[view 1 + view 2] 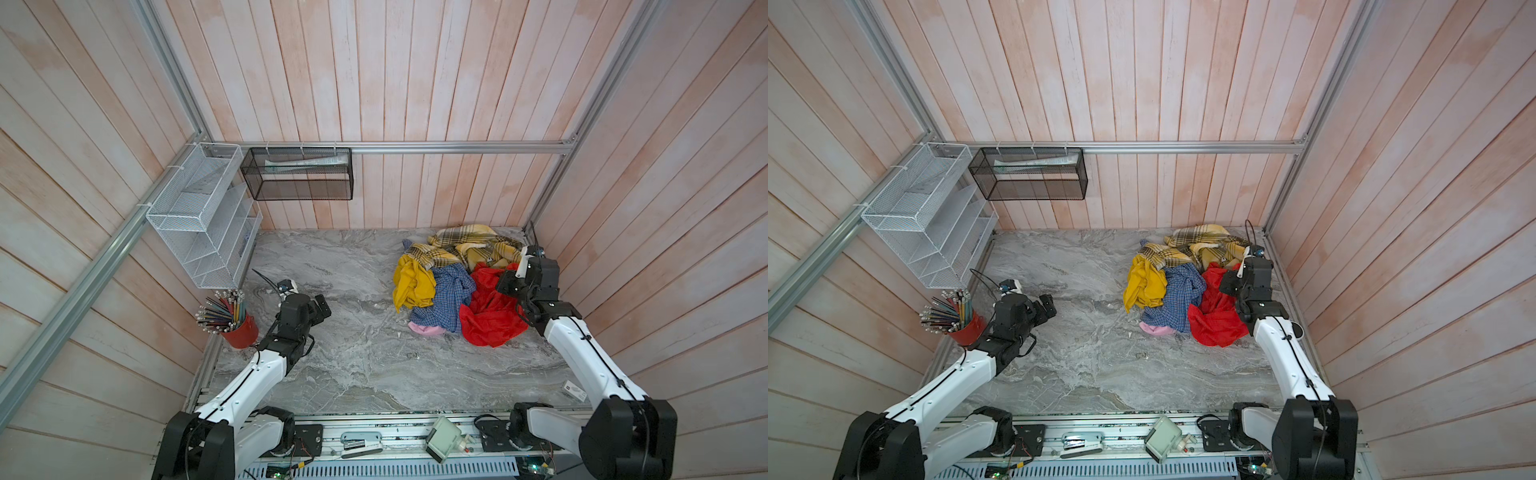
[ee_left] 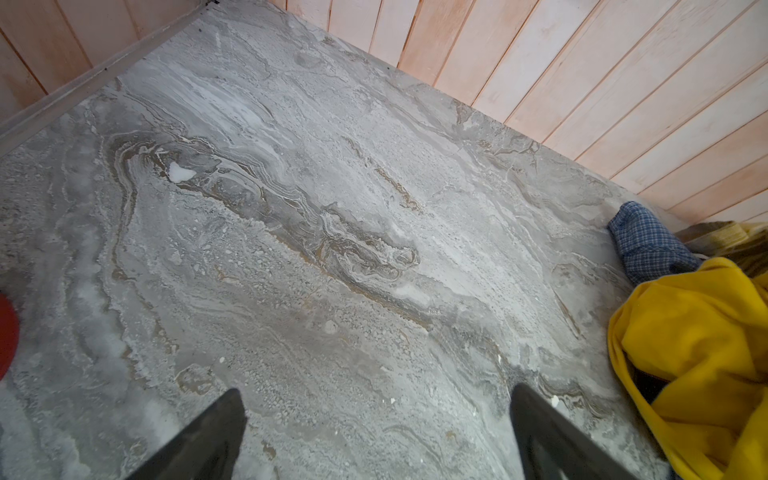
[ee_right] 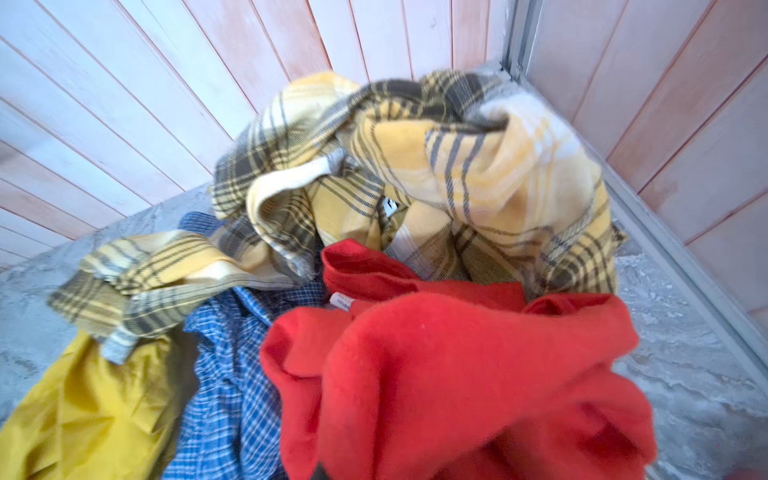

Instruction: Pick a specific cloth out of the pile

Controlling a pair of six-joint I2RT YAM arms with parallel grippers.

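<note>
**Lift-out of red cloth: keep the neighbours down**

Grip: right tool [image 1: 508,286] sits at the upper edge of the red cloth [image 1: 490,320], right-centre in both top views, close to the right wall. Jaws are together. In the right wrist view red fabric bunches up at bottom centre and hides the tips, so it looks pinched on a fold; can't see how deep the bite is. Left tool [image 2: 374,436] has jaws wide apart w/ nothing between, over bare worktop [image 1: 353,353] at left-centre, well apart from the pile [image 1: 451,274].

Position: red cloth is the pile's rightmost piece. It touches the blue checked shirt [image 3: 232,353] on its left and the plaid piece [image 3: 415,158] above it in frame. A red flap w/ a label runs up to the plaid's edge.

Doing it well, my read:
- Pull up, then toward the bare worktop at lower centre of the top views, away from plaid & shirt.
- Go slow: thin fabric may slip, and sleeves may be caught under the neighbours.
- Watch the wrist view. If plaid or shirt rises w/ it, pause and bring the left tool over to pin them.
- Big garment, so lift high enough for the hem to clear before going sideways.
</note>
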